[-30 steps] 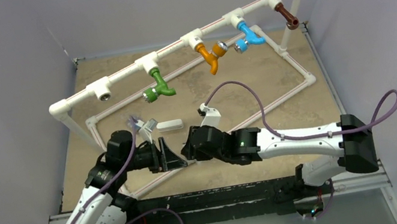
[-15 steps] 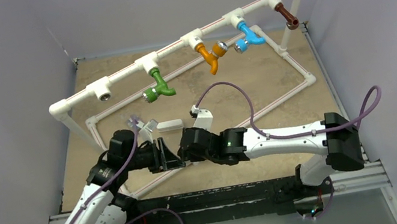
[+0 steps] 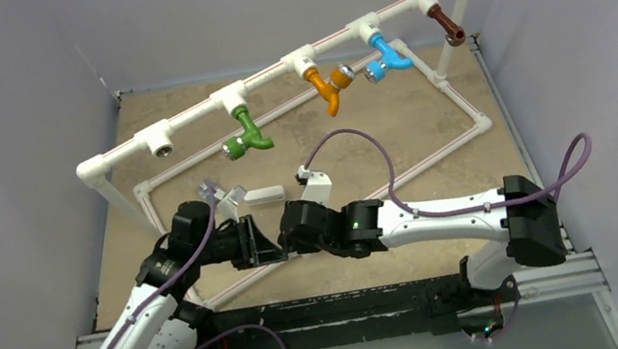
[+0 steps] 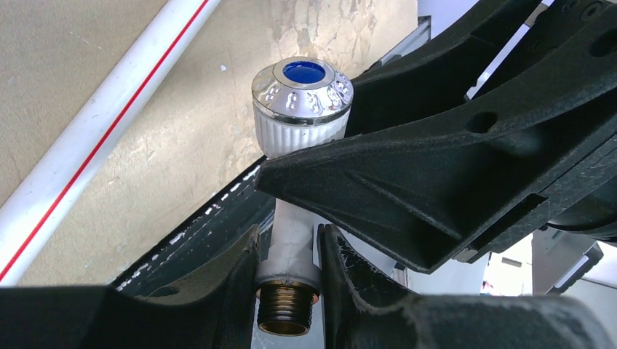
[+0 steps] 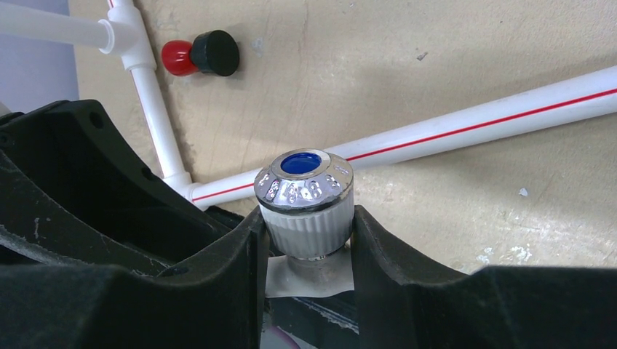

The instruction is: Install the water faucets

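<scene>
A white faucet with a silvery, blue-centred knob (image 4: 302, 94) and a brass threaded end (image 4: 284, 316) is held between both grippers above the table's near middle. My left gripper (image 4: 289, 240) is shut on its white stem just above the thread. My right gripper (image 5: 305, 218) is shut on the ribbed knob (image 5: 305, 193). In the top view the two grippers meet nose to nose, left gripper (image 3: 267, 241) and right gripper (image 3: 289, 235), hiding the faucet. Green (image 3: 244, 140), orange (image 3: 326, 86), blue (image 3: 386, 59) and brown (image 3: 448, 24) faucets hang from the pipe rail.
The white pipe frame stands on the tan table; its leftmost T fitting (image 3: 160, 142) has an open socket. A low red-striped pipe (image 5: 473, 120) runs just beyond the grippers. A small red-and-black piece (image 5: 200, 54) lies on the table near a frame joint.
My left gripper's jaws have closed in onto the faucet's stem. The right arm shifted slightly left, then held still, keeping its grip on the knob.
</scene>
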`<action>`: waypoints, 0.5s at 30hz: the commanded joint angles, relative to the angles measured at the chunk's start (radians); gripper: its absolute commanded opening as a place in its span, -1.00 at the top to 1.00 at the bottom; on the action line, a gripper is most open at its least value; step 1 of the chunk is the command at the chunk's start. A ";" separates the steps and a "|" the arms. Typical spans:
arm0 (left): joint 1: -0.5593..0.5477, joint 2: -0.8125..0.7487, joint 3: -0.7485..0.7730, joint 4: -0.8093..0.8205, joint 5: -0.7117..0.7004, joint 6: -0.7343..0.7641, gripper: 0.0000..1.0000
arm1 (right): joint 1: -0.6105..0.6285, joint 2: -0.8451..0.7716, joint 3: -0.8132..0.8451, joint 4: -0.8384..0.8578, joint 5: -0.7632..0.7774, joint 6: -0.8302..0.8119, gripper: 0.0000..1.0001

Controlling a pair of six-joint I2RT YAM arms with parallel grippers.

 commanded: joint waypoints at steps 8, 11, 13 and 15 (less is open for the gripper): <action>-0.006 -0.020 -0.014 0.127 0.108 -0.058 1.00 | 0.007 -0.173 -0.069 0.024 0.022 0.062 -0.51; -0.007 -0.023 -0.047 0.200 0.148 -0.095 1.00 | 0.007 -0.270 -0.109 0.028 0.027 0.037 -0.79; -0.006 -0.027 -0.065 0.267 0.176 -0.119 1.00 | 0.007 -0.344 -0.139 0.050 0.021 -0.023 -0.96; -0.006 -0.025 -0.074 0.311 0.194 -0.132 1.00 | 0.007 -0.428 -0.169 0.085 -0.011 -0.094 -0.97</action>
